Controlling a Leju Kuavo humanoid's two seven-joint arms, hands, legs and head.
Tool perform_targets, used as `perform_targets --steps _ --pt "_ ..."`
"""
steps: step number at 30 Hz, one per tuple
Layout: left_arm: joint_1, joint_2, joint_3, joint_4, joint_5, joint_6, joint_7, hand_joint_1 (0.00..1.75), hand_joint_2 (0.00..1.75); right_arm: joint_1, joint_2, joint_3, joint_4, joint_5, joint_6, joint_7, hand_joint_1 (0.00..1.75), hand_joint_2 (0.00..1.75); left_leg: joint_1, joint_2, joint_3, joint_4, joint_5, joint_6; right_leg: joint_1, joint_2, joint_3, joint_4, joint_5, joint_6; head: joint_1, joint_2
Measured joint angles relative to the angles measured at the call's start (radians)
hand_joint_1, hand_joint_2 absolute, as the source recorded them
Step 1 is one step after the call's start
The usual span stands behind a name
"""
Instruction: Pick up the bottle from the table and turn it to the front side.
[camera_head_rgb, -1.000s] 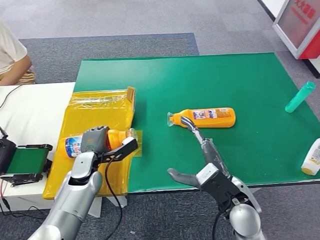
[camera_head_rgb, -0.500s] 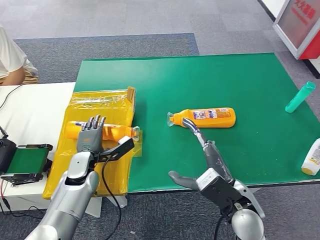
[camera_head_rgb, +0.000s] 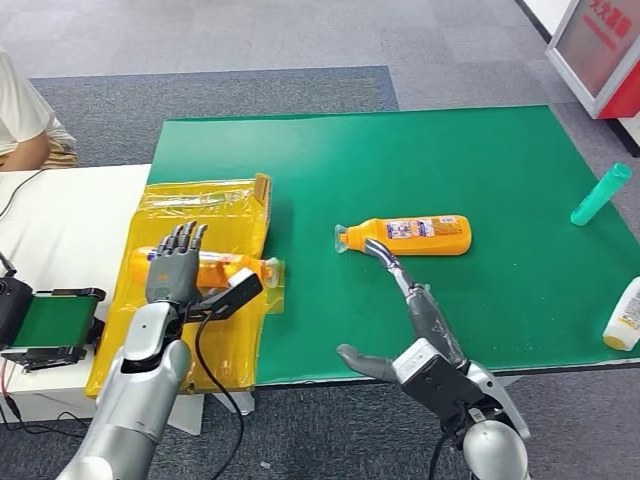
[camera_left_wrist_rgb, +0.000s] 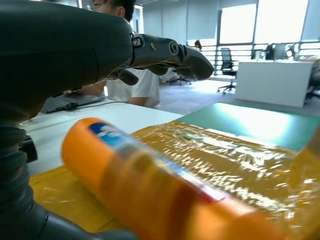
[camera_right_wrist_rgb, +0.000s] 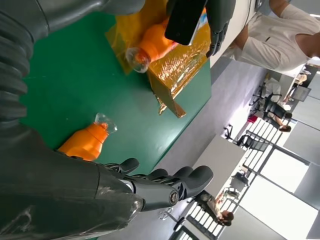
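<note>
The nearer orange bottle (camera_head_rgb: 226, 266) lies on its side on the yellow plastic bag (camera_head_rgb: 219, 205), at the left edge of the green mat (camera_head_rgb: 453, 150), cap pointing toward the mat's middle. In the left wrist view it (camera_left_wrist_rgb: 151, 185) runs close under the palm, blurred, with a strip of blue label showing along its upper side. Which face counts as the front I cannot say for certain from that blur.

The left hand (camera_head_rgb: 175, 272) hovers directly above this bottle with its fingers (camera_head_rgb: 181, 238) spread and extended, holding nothing; no finger plainly touches the bottle, though the overhead angle makes the gap hard to judge. My reading is that this bottle's turning is at the point of release or just short of a fresh grasp, and the label's position suggests it may already sit as wanted.

A 2nd orange bottle (camera_head_rgb: 411, 235) lies on its side on the bare mat, cap pointing left. The right hand (camera_head_rgb: 423, 335) is stretched flat toward it, fingers straight and slightly apart, thumb out to the side, the longest fingertip (camera_head_rgb: 375, 243) just at the neck, possibly touching. It grips nothing.

The next move probably belongs to the right hand: slide further over the bottle's body, curl round it, lift, and roll it label-up.
</note>
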Motion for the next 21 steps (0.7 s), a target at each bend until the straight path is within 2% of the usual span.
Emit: perform_targets --steps 5,9,12,16,18,21 --pt "0.038 -0.034 0.01 -0.12 0.182 -0.03 -0.109 0.0 1.75 0.004 0.0 0.0 0.0 -0.002 -0.018 -0.004 0.0 1.75 0.0 0.0 0.0 0.0 0.0 0.0 0.0 0.0 0.0 0.0 0.0 0.0 0.0 0.0" --pt "0.078 -0.064 0.011 -0.255 0.534 -0.174 -0.156 0.0 1.75 0.012 0.0 -0.004 -0.007 -0.002 -0.028 -0.005 0.0 1.75 0.0 0.0 0.0 0.0 0.0 0.0 0.0 0.0 0.0 0.0 0.0 0.0 0.0 0.0" --pt "0.108 -0.08 0.016 -0.356 0.887 -0.311 -0.162 0.0 1.75 0.019 0.0 -0.015 -0.014 -0.003 -0.034 -0.007 0.0 1.75 0.0 0.0 0.0 0.0 -0.001 0.0 0.0 0.0 0.0 0.0 0.0 0.0 0.0 0.0" --pt "0.166 -0.073 0.027 -0.496 1.262 -0.429 -0.149 0.0 1.75 0.03 -0.001 -0.03 -0.021 -0.011 -0.034 -0.014 0.0 1.75 0.0 0.0 0.0 0.0 -0.001 0.0 0.0 0.0 0.0 0.0 -0.001 0.0 0.0 0.0" --pt "0.208 -0.064 0.029 -0.568 1.366 -0.464 -0.14 0.0 1.75 0.034 -0.002 -0.035 -0.022 -0.016 -0.032 -0.019 0.0 1.75 0.0 0.0 0.0 0.0 -0.001 0.0 0.0 0.0 0.0 0.0 -0.001 0.0 0.0 0.0" --pt "0.255 -0.055 0.03 -0.638 1.423 -0.481 -0.133 0.0 1.75 0.036 -0.003 -0.04 -0.022 -0.02 -0.03 -0.022 0.0 1.75 0.0 0.0 -0.001 0.0 -0.001 0.0 0.0 0.0 0.0 0.0 -0.001 0.001 0.0 0.0"
